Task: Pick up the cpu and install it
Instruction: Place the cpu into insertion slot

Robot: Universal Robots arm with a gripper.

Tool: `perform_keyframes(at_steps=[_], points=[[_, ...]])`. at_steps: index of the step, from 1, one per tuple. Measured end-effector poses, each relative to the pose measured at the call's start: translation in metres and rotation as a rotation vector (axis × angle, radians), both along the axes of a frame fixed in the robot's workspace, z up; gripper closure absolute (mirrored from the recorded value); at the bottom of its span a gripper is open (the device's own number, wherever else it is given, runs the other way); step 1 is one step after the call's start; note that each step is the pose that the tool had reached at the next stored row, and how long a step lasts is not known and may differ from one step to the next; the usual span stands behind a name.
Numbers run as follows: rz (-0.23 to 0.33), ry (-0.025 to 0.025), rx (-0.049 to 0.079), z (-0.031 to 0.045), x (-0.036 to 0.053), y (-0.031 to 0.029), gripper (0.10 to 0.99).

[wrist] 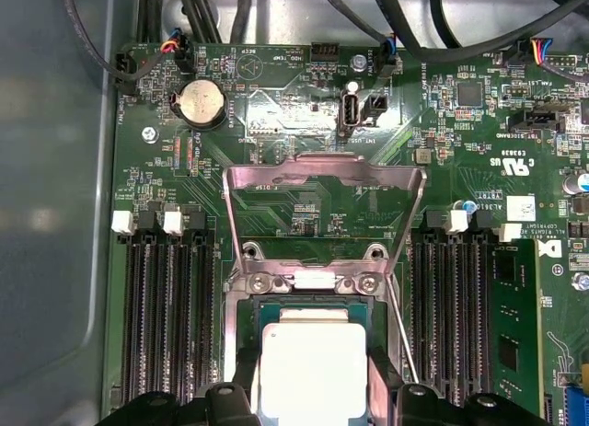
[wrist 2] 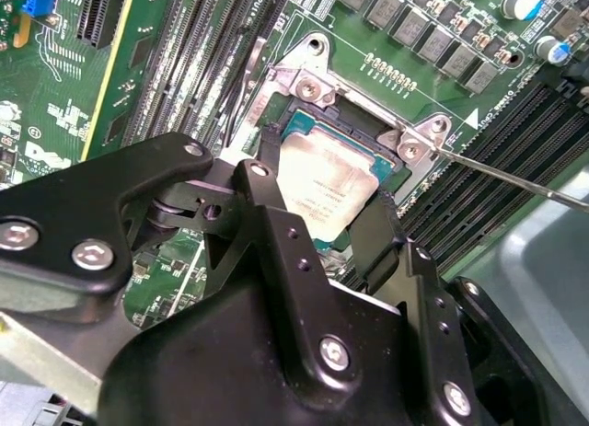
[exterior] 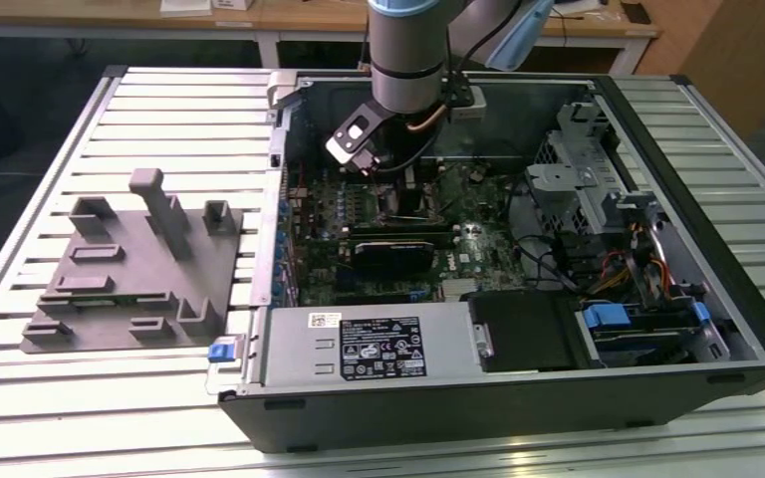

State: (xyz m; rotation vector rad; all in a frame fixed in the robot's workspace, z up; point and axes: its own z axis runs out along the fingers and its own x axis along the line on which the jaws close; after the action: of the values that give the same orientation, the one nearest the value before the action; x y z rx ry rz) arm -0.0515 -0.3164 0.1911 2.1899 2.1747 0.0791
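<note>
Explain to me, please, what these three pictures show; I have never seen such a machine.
It is a robot arm with a two-fingered gripper. The exterior view looks from off the arm at a slatted table bearing an open computer case and a grey fixture. Both wrist views come from cameras on the arm, looking at the motherboard. The gripper holds the cpu, a silvery square chip, next to the open metal socket frame.

We're over the green circuit-board motherboard (wrist: 276, 225) now. The small, flat, square cpu (wrist: 313, 366) with its silvery metal top is clamped by the black metal gripper (wrist: 314, 382) at its three and nine o'clock edges. The hinged bare-steel load plate (wrist: 322, 173) stands raised at its twelve o'clock.
</note>
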Motion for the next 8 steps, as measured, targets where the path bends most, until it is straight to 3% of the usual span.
perform_keyframes(at_steps=[5,6,8], points=[[0.000,-0.0010,0.001,-0.0005,0.0002,0.0002,0.533],[0.000,-0.0007,0.001,-0.0005,0.0002,0.0002,0.475],[0.000,-0.0001,0.000,-0.0002,0.0000,0.0000,0.475]])
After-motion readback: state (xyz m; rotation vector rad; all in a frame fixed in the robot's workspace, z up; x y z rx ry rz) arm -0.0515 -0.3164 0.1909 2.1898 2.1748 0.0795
